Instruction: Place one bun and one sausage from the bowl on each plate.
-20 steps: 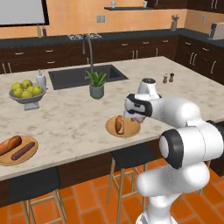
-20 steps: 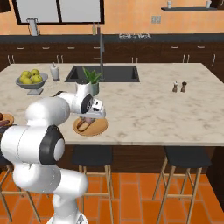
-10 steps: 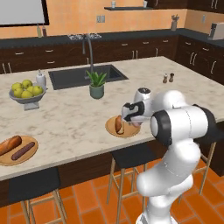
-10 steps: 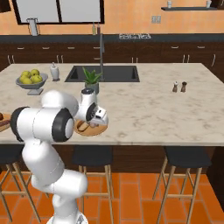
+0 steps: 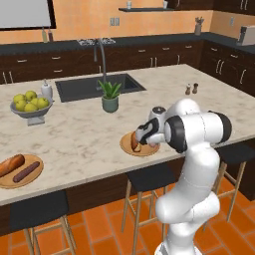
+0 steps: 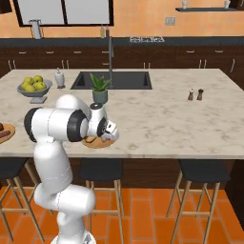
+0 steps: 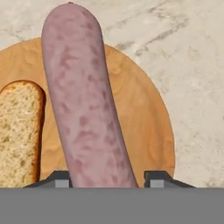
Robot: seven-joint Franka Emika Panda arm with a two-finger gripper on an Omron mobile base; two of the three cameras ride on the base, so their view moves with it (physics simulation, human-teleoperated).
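Pinkish-brown and mottled, the sausage (image 7: pixel 85 100) runs lengthways between the two dark finger tips (image 7: pixel 61 178) in the hand view, and the gripper (image 7: pixel 107 179) is clamped on it, one tip on each side of its near end. Under it lies a round wooden plate (image 7: pixel 144 131), and on that plate, just beside the sausage, sits a cut bun (image 7: pixel 19 135) with a brown crust and pale crumb. Whether the sausage already touches the plate I cannot tell.

From where I stand at the island, the white arm bends low over the near edge of the marble counter (image 5: pixel 84 134), its gripper (image 5: pixel 141 140) down at the plate (image 5: pixel 128 147), where a bit of sausage (image 5: pixel 134 143) shows beside the hand. From the other side the plate (image 6: pixel 95 142) peeps out under the hand (image 6: pixel 106 129).

Well apart, at the counter's far left end, is a wide wooden plate (image 5: pixel 15 180), holding a bun (image 5: pixel 11 165) and a darker sausage (image 5: pixel 26 171) lying side by side. In the right base view only its edge (image 6: pixel 6 132) shows at the left border.

Further back stands a grey footed bowl (image 5: pixel 31 113) of yellow-green fruit, with a small white bottle (image 5: pixel 46 90) near it. A potted plant (image 5: pixel 110 96) sits just in front of the dark sink (image 5: pixel 94 85) with its tall faucet (image 5: pixel 101 56). Salt and pepper shakers (image 5: pixel 191 89) stand together toward the right. Dark stools (image 5: pixel 149 178) are tucked under the counter over the orange tile floor.
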